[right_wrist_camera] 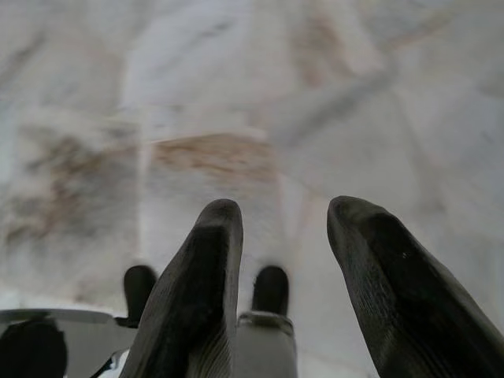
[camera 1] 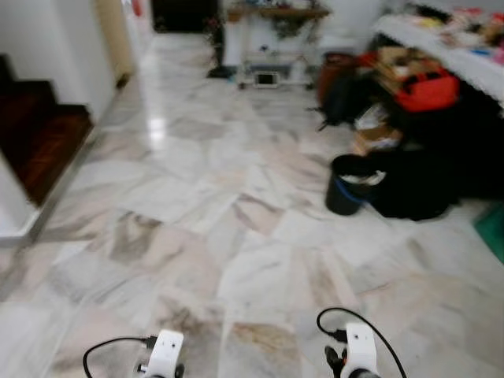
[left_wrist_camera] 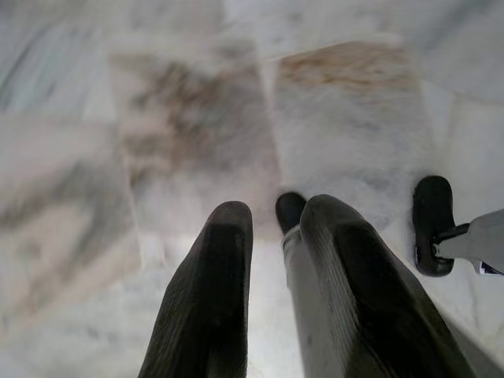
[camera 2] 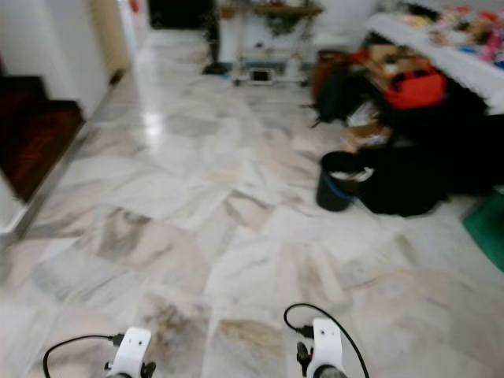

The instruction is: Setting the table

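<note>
- A marble floor point(camera 1: 236, 220) of pale, veined tiles spreads across most of the frame, with a bright glare patch at upper left of centre.
- A table with a white cloth point(camera 1: 441, 47), the piece to be set, runs along the upper right edge; small coloured items on it are too blurred to name.
- Dark wooden stairs point(camera 1: 39, 142) sit at the left edge beside a white wall.
- A heap of black bags point(camera 1: 441, 181) with an orange-red bag point(camera 1: 425, 90) on top crowds the floor under the table, right of centre.
- A black bucket point(camera 1: 350, 185) stands on the tiles just left of the bags.
- The left gripper point(left_wrist_camera: 272, 228) hangs over bare tile, fingers a little apart and holding nothing.
- The right gripper point(right_wrist_camera: 283, 224) points at the floor likewise, fingers spread and empty.
</note>
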